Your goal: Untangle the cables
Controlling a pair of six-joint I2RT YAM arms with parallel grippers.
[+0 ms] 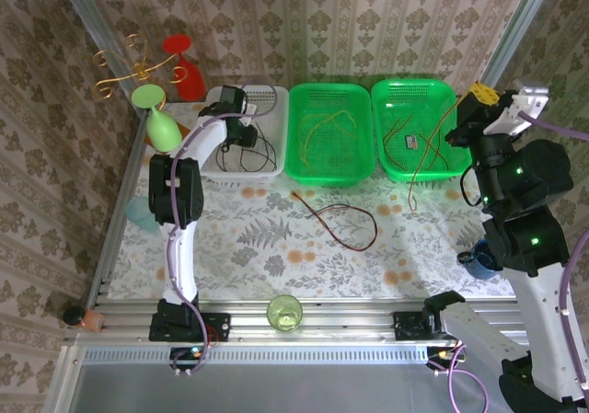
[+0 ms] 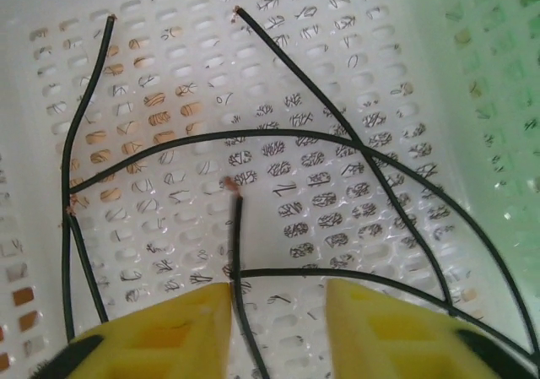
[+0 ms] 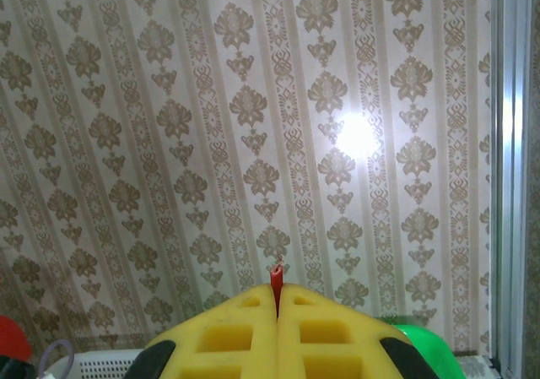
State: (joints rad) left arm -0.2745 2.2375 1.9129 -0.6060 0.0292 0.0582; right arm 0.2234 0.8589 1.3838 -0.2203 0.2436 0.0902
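Note:
Black cables [image 2: 278,134] lie loose and crossing in the white basket [image 2: 472,143], also the white basket [image 1: 267,96] in the top view. My left gripper [image 2: 278,320] hangs open just above them, and one black cable [image 2: 237,244] runs between its fingers beside the left finger [image 2: 169,332]. My right gripper [image 3: 277,299] is raised and shut on the end of an orange-brown cable [image 3: 277,276]. This cable [image 1: 431,151] hangs from the right gripper [image 1: 479,94] across the right green basket [image 1: 414,88] to the table. A dark red cable [image 1: 345,220] lies looped on the table. Thin yellow cables [image 1: 327,128] lie in the middle green basket [image 1: 331,89].
A green glass [image 1: 284,312] stands at the near edge. A green vase [image 1: 162,130], a red goblet [image 1: 186,68] and a gold holder [image 1: 138,68] crowd the back left corner. A blue cup [image 1: 479,263] sits by the right arm. Patterned walls close in on three sides.

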